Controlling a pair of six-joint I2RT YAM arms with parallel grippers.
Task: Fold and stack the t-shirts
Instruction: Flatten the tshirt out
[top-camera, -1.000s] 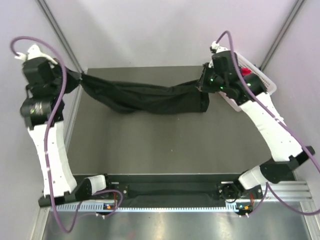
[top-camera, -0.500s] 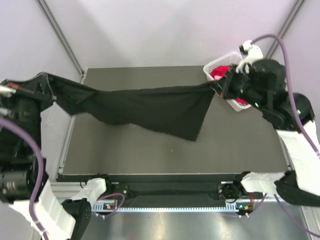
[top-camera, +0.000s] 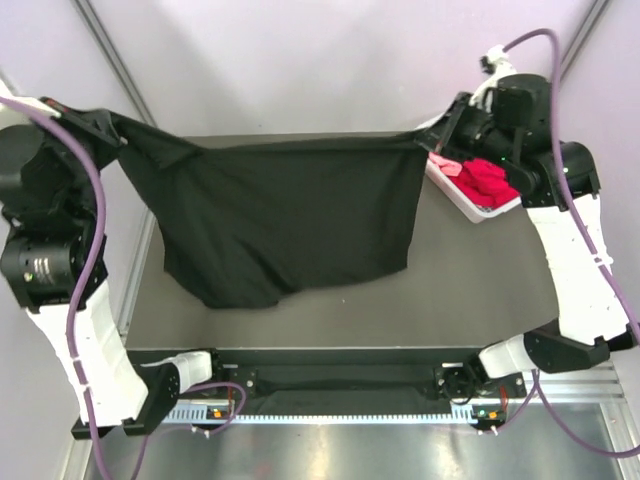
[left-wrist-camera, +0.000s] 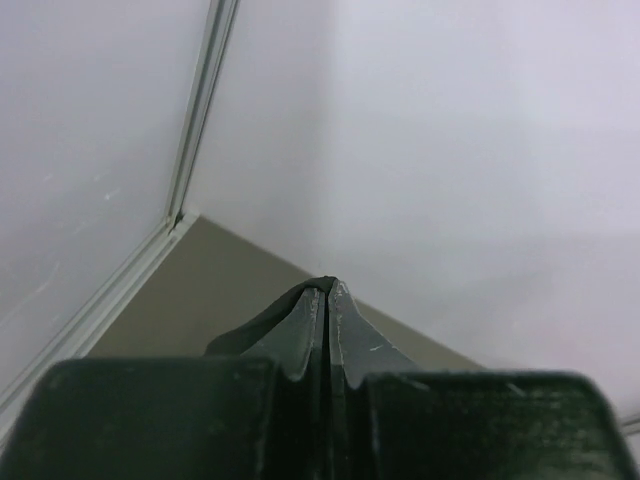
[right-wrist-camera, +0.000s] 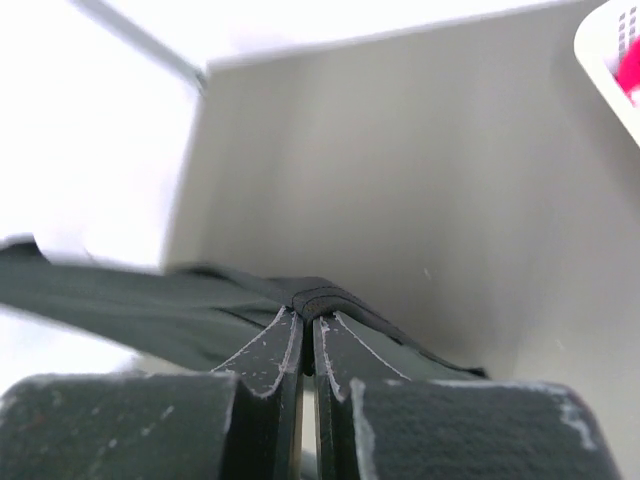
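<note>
Arms have swung wide: shirt (top-camera: 290, 225) now spread out over the desk (top-camera: 480, 280), not bunched. Left tool (left-wrist-camera: 327, 292) and right tool (right-wrist-camera: 308, 322) are each clamped on a top corner. Fabric looks soft, light and droopy, so grip the corners and keep tension.

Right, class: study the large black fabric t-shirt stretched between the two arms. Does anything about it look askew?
Yes. The large black fabric t-shirt hangs unevenly: its lower edge sags lowest nearer the left gripper and rises toward the right gripper, with folds bunched at the left corner. Both grippers are shut on it.
</note>
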